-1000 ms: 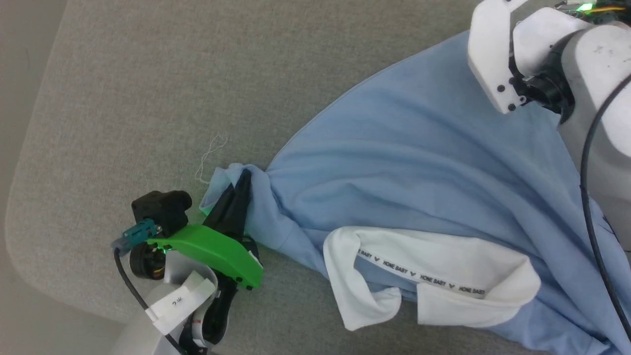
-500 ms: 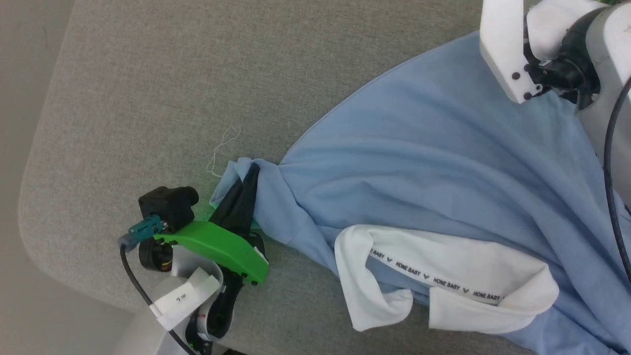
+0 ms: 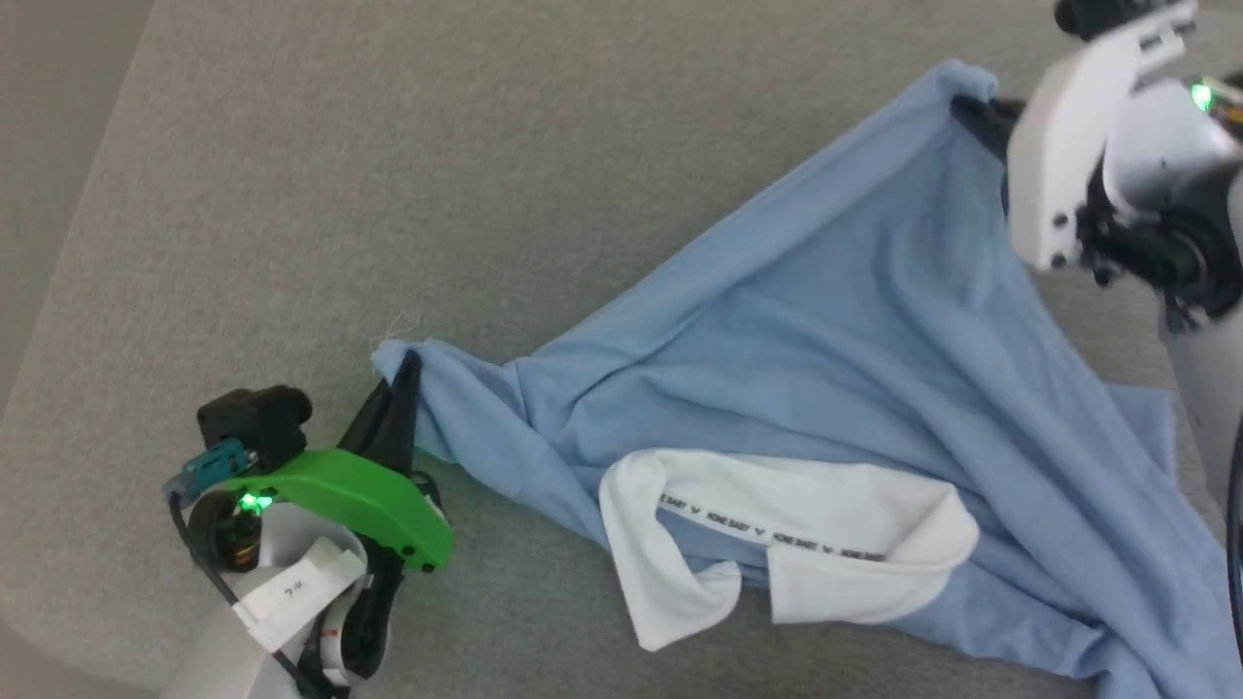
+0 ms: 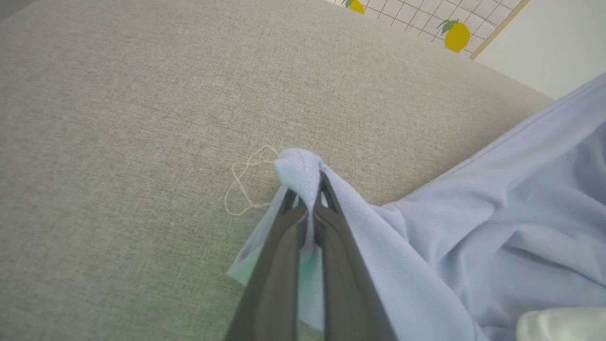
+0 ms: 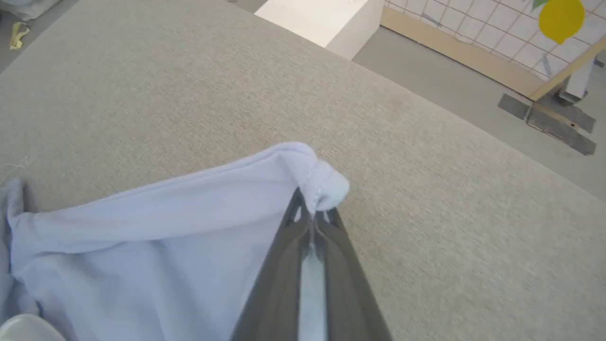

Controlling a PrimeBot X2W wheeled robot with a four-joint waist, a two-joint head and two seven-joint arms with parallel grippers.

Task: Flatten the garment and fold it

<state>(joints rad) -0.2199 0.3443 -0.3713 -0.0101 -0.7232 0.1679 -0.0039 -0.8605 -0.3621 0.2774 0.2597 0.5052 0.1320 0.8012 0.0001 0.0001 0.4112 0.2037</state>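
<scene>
The garment (image 3: pixel 777 359), a light blue shirt with a white collar (image 3: pixel 787 544), lies stretched across the grey padded surface. My left gripper (image 3: pixel 403 374) is shut on one corner of the garment (image 4: pixel 303 175) at the lower left of the head view. At the upper right my right gripper (image 3: pixel 976 102) is shut on another corner (image 5: pixel 317 189), lifted a little off the surface. The hem runs taut between the two grips. In the right wrist view the shirt (image 5: pixel 142 246) hangs to the left of the fingers (image 5: pixel 284 265).
A loose white thread (image 4: pixel 246 184) lies on the grey surface (image 3: pixel 486 146) just beyond the left grip. The surface's edge runs along the left (image 3: pixel 58 291). Floor, a white box (image 5: pixel 317 19) and a lemon-print panel (image 5: pixel 544 28) lie beyond the far edge.
My right gripper has closed on a corner of the shirt and pulled it up and to the right. The hem now runs straight between the grips. The camera has also shifted.
</scene>
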